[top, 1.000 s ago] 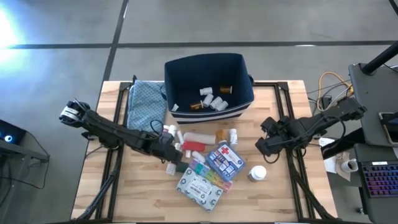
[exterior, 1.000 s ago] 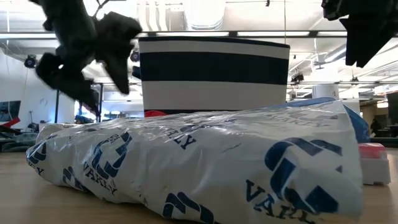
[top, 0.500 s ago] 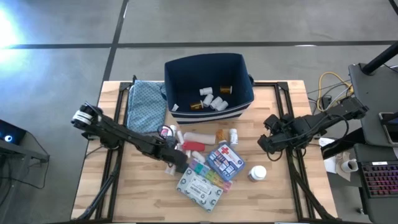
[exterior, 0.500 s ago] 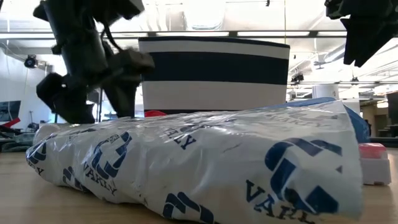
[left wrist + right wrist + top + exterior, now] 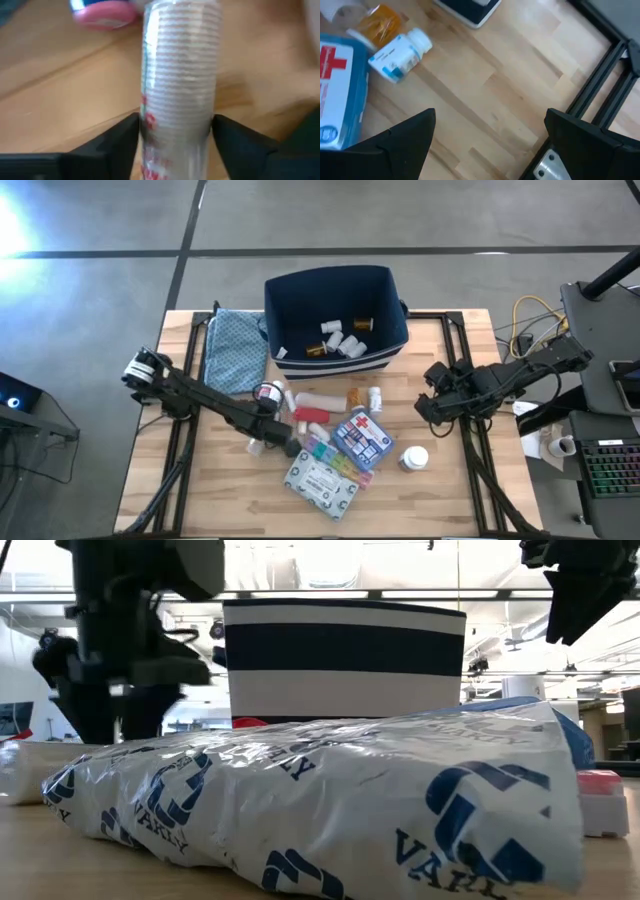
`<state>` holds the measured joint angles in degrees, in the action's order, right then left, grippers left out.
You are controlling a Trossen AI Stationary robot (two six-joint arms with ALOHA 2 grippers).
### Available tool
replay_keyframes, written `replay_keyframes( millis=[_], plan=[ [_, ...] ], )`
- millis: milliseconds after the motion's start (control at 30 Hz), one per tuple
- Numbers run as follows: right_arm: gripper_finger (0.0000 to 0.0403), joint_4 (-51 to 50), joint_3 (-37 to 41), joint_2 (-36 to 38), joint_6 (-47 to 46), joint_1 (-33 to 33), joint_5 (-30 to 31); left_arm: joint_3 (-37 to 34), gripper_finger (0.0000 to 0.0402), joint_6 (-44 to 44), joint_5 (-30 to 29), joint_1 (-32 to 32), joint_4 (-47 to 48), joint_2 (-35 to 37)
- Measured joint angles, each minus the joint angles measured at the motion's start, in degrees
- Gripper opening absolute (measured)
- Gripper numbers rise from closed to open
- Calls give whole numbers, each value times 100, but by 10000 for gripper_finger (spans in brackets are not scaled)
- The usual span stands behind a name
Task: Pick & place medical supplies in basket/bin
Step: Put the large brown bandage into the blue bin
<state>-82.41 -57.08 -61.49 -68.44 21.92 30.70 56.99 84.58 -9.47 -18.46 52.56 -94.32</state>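
Cups in play: we see a wrapped stack of white nested cups (image 5: 180, 85) running up the middle of the left wrist view, lying on the wood just left of the supply pile at the centre of the high view.
Left gripper (image 5: 272, 442): low at centre-left of the high view, its two dark fingers (image 5: 117, 137) spread to either side of that stack; we cannot tell whether they press on it or only flank it.
Supplies on the table: we count a blue red-cross pouch (image 5: 362, 435), a grey-white flat packet (image 5: 321, 482) below it, a multicoloured pill organiser (image 5: 335, 457) between them, an orange bottle (image 5: 384, 21) beside a white bottle (image 5: 399, 53), and a white round bottle (image 5: 413, 457) at lower right of the pile.
Basket: the navy bin (image 5: 292, 295) stands at upper centre of the high view, with several small bottles inside.
Right gripper (image 5: 428, 412): above the table at centre-right, fingers wide apart, holding nothing.
Cloth: a blue patterned cloth (image 5: 235, 352) lies left of the bin.
Table (image 5: 450, 490): light wood.
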Motion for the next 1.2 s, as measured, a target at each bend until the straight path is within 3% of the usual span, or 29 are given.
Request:
replay_keyframes(
  millis=[267, 533, 700, 833, 1000, 1067, 1200],
  plan=[
    [364, 5, 0, 0, 116, -174, 420, -83, 102, 15, -88, -129, 402, 1160],
    [364, 31, 0, -1, 206, -376, 551, -136, 91, 139, -579, -153, 403, 1991],
    [364, 35, 0, -7, 205, -376, 551, 411, 90, -162, -1507, -153, 315, 2612],
    [364, 37, 0, -7, 205, -383, 551, 1162, 90, -1232, -2796, -153, -176, 2998],
    [364, 53, 0, -9, 113, -383, 551, 2003, 90, -3545, -4425, 88, -1186, 3053],
    [364, 61, 0, -9, 112, -383, 551, 2254, 90, -4549, -4740, 444, -1504, 2955],
    [364, 89, 0, -9, 109, -383, 549, 2533, 101, -6149, -4648, 1584, -2164, 2577]
  ],
)
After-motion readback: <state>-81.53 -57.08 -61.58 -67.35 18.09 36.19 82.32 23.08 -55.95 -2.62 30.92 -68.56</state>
